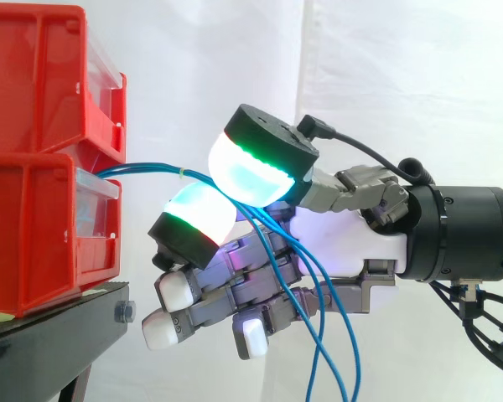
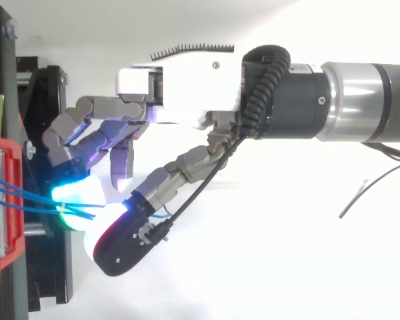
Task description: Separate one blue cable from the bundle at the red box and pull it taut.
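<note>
Several blue cables (image 1: pixel 142 170) out of the front of the lower red box (image 1: pixel 33 243), running right as a tight bundle, cinched by a small pale tie (image 1: pixel 182 172) just off the box. Straight on into a pinch: caught between two big green-glowing pads (image 1: pixel 251 172), one above, one below, near the box front. From above, same cables (image 2: pixel 27 195) narrowing from the box into that same pinch. Fairly straight between box and pads. Past the pads, slack: drooping in loose loops across the palm and down out of the bottom of the side view.

Hand (image 1: pixel 352 243) closed on the cables, then: thumb and one finger clamped together, remaining fingers curled underneath, small white tips pointing toward the black stand (image 1: pixel 59 327). Impossible to say whether a single strand sits in the pinch or several; from above, looks like more than one.

Reading this as the grasp at the bundle. Separation not clearly done, pull not yet made.

Next move, by this reading: thin the pinch down to one strand, then draw away from the box, rightward in the side view, gripping firmly enough that nothing slides through the pads. Worth watching that tie, too: likely to drag the neighbouring strands along with the chosen one.
</note>
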Available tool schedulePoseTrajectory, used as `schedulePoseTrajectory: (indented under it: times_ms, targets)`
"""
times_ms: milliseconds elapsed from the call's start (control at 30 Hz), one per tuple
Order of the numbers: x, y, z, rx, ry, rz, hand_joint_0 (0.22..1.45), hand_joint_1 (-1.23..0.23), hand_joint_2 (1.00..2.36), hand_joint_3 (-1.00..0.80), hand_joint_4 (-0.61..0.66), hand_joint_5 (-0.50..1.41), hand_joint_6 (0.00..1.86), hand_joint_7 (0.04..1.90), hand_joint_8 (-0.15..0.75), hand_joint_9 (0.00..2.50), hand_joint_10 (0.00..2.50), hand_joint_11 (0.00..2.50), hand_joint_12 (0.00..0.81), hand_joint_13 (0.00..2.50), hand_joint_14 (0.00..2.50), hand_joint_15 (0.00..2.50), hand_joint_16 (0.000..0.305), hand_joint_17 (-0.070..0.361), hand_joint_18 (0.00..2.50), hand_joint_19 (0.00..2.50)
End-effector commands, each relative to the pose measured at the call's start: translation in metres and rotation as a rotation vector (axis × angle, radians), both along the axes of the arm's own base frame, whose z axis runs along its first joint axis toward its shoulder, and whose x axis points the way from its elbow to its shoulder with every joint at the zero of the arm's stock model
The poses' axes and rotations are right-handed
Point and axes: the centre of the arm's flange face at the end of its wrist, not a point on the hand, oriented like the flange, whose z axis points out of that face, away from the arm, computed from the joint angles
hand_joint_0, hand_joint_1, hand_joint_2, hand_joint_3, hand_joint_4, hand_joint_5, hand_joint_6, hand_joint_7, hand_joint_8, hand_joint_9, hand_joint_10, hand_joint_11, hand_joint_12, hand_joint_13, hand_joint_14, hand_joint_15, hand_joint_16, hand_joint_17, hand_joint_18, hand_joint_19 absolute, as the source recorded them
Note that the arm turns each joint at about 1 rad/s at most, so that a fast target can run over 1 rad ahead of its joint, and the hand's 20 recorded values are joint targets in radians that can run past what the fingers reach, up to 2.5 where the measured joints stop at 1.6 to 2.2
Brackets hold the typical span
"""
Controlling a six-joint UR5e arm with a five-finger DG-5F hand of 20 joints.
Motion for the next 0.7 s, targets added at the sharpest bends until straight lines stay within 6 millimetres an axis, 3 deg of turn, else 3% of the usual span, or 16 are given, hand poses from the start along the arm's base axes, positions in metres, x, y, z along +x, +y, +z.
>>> schedulePoseTrajectory:
  times_ms: [0, 300, 467, 667]
  targets:
    - [0.0001, -0.0010, 0.0003, 0.000, -0.002, 0.001, 0.60, -0.91, 1.00, -0.50, 0.17, -0.18, 0.85, 1.18, 0.339, 0.87, 0.02, 0.73, 0.396, 0.75, 0.02, 0.43, 0.049, 0.111, 0.86, 0.71]
    - [0.0001, -0.0008, 0.0003, 0.000, -0.002, 0.002, 0.56, -0.72, 1.00, -0.50, 0.17, -0.16, 0.80, 1.16, 0.352, 0.90, 0.02, 0.72, 0.400, 0.77, 0.02, 0.44, 0.051, 0.114, 0.87, 0.72]
    - [0.0007, -0.0008, 0.0018, 0.000, -0.005, 0.002, 0.64, -0.67, 1.00, -0.50, 0.16, -0.16, 0.78, 1.19, 0.342, 0.92, 0.02, 0.72, 0.392, 0.78, 0.02, 0.44, 0.049, 0.110, 0.88, 0.73]
    - [0.0008, 0.0004, 0.0018, 0.000, -0.005, 0.004, 0.68, -0.73, 1.00, -0.50, 0.14, -0.16, 0.78, 1.21, 0.345, 0.91, 0.02, 0.71, 0.397, 0.78, 0.02, 0.45, 0.049, 0.110, 0.88, 0.73]
